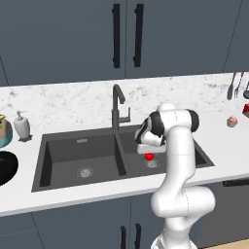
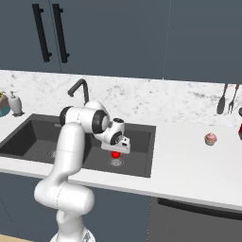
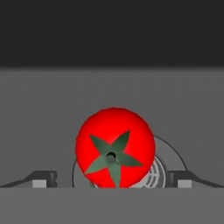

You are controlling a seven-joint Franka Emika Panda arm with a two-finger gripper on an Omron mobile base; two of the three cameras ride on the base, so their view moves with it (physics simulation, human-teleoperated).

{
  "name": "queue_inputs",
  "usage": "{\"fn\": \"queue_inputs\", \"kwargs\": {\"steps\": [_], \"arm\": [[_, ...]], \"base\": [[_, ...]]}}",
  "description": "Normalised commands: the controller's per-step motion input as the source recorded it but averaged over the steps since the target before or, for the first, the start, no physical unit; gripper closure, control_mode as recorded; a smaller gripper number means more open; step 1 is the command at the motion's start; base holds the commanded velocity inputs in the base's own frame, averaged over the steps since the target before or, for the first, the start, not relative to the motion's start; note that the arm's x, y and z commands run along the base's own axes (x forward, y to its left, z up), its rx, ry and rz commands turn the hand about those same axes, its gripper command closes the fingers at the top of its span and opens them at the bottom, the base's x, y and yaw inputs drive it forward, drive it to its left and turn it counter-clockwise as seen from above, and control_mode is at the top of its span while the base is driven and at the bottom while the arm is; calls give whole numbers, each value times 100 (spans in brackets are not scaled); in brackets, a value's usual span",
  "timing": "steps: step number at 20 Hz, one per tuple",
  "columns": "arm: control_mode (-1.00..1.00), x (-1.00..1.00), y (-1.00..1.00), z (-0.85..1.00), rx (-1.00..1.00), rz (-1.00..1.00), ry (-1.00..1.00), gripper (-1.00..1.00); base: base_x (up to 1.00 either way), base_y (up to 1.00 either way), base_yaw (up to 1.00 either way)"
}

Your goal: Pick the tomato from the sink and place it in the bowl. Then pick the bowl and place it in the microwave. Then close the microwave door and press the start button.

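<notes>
Dark fingertips of the gripper stand apart at 3 and 9 o'clock of the tomato, not touching it. We see the tomato over the drain in the sink, right basin. Risk, we judge: the glossy round fruit rolls or squirts out if the jaws shut off-centre or too high.

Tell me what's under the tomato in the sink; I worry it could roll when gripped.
Under the tomato shows the round metal drain of the sink's right basin. The tomato covers the drain's middle, so whether it touches it cannot be seen. The claw hangs open above it.
</notes>
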Motion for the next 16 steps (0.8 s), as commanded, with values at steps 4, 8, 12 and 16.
{"fn": "queue_inputs", "kwargs": {"steps": [4, 8, 12, 16], "arm": [[-100, 10, 1, -23, 0, 0, 0, -100], [-100, 0, 0, -18, 0, 0, 0, -100], [-100, 3, 8, -22, 0, 0, 0, -100], [-100, -3, 18, -27, 0, 0, 0, 100]], "base": [[0, 0, 0], [0, 0, 0], [0, 0, 0], [0, 0, 0]]}}
